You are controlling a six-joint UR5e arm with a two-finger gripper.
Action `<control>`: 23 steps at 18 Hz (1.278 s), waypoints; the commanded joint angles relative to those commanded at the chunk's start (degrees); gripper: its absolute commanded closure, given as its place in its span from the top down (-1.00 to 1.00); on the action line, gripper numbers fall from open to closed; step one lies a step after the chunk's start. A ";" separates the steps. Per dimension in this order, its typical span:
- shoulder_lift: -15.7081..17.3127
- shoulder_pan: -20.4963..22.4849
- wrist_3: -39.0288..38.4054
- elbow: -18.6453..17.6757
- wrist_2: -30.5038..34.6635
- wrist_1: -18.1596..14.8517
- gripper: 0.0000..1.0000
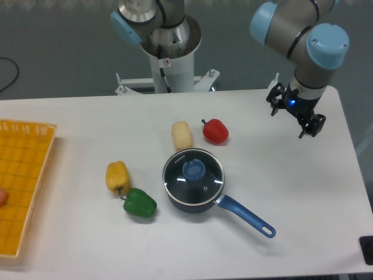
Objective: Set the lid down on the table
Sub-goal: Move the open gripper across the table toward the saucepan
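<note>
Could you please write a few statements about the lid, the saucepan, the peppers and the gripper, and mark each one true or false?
1. The round clear glass lid with the blue knob sits on the dark blue-handled saucepan. True.
2. The gripper is closed on the lid's knob. False: it hangs empty over the white table, far to the right of the saucepan.
3. The green pepper lies next to the yellow pepper. True.
4. The red pepper lies in the yellow mesh tray. False: it lies on the table, behind the saucepan.
</note>
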 joint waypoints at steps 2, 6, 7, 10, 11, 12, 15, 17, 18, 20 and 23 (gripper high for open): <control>0.00 -0.62 -2.54 -1.58 0.00 3.77 1.00; 0.00 -0.71 -5.28 -2.29 0.00 4.76 1.00; 0.00 -0.71 -5.28 -2.55 -0.09 4.76 1.00; 0.17 -0.80 -5.98 -3.26 -0.26 4.85 1.00; 0.26 -0.88 -6.42 -3.26 -0.44 4.85 1.00; 0.52 -0.88 -6.51 -3.26 -0.96 4.85 1.00; 0.79 -0.97 -15.52 -2.91 -5.26 4.76 1.00; 0.70 -2.89 -21.51 -2.55 -5.98 4.76 1.00; 0.53 -4.04 -22.23 -2.47 -5.72 4.76 1.00; 0.26 -5.36 -24.33 -1.85 -5.54 4.85 1.00; 0.26 -6.24 -28.48 -1.32 -5.63 4.85 1.00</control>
